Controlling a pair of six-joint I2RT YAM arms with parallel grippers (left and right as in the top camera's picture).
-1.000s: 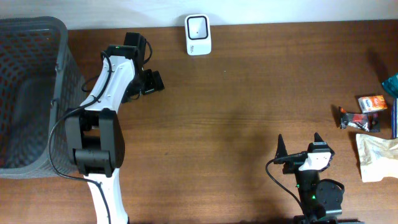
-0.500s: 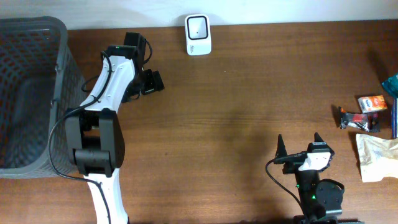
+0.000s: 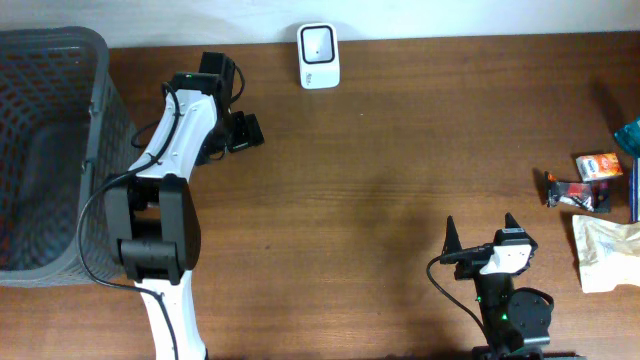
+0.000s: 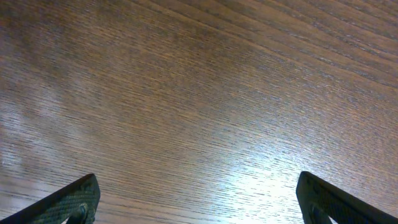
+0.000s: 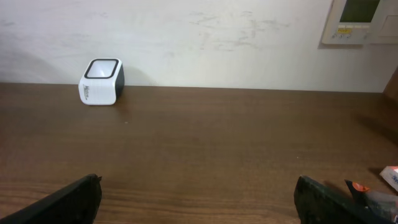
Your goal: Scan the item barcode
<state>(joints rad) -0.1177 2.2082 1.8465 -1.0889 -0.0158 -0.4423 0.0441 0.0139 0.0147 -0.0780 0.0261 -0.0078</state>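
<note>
At the right edge of the table (image 3: 400, 150) the packets (image 3: 605, 253) are partly cut off, no barcode readable, and the orange box (image 3: 598, 165) lies well right of the right pincer (image 3: 480, 238), which, like the left pincer (image 3: 243, 132), stands wide open and empty.

You have the basket (image 3: 100, 60) at the left end of the table (image 3: 400, 150), with the left arm just beside its right wall and the left gripper (image 3: 243, 132) toward the back. The scanner (image 3: 319, 56) sits at the back edge, right of that gripper. The right gripper (image 3: 481, 232) is at the front right. At the right end, a small box (image 3: 598, 166) lies just behind a wrapped bar (image 3: 570, 192), and a pouch (image 3: 608, 255) lies in front of both.
</note>
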